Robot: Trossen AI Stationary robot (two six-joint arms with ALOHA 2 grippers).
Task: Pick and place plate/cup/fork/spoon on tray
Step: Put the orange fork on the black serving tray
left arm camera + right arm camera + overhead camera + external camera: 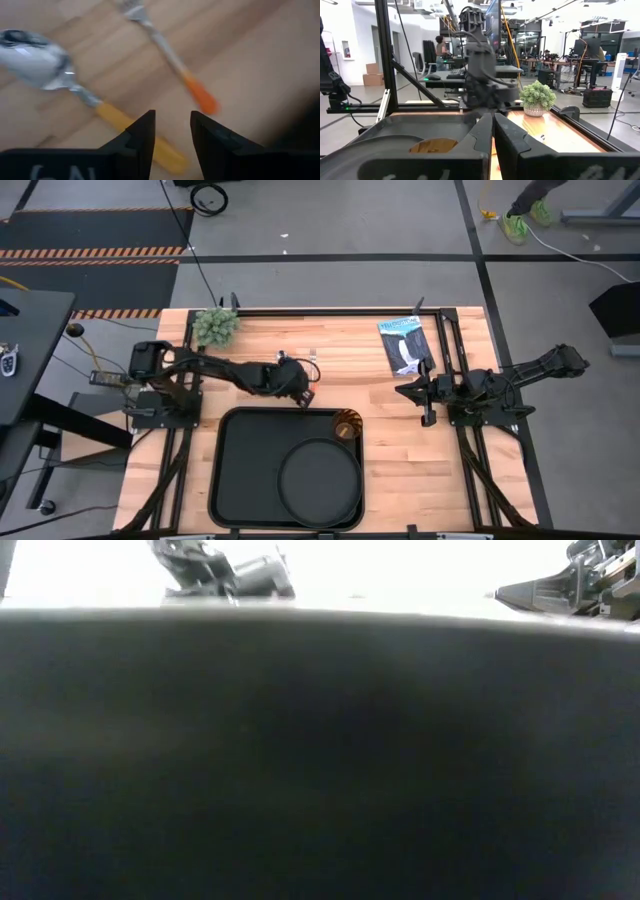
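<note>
Now left gripper (172, 131) hovers over spoon (75, 85) and fork (170, 55) on tabletop (400, 470) beside tray (235, 470); fingers narrowly parted, empty. Spoon: light, stiff, likely slippery; pinch across yellow handle. Right gripper (493, 131) idle, fingers closed.

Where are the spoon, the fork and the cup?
spoon (35, 60), left wrist view, on its metal bowl.
fork (200, 97), left wrist view, on its orange handle.
cup (347, 424), high view, on its amber inside.

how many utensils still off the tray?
2. The spoon and fork both lie on the bare table just behind the tray, under the left hand. The high view mostly hides them.
</note>
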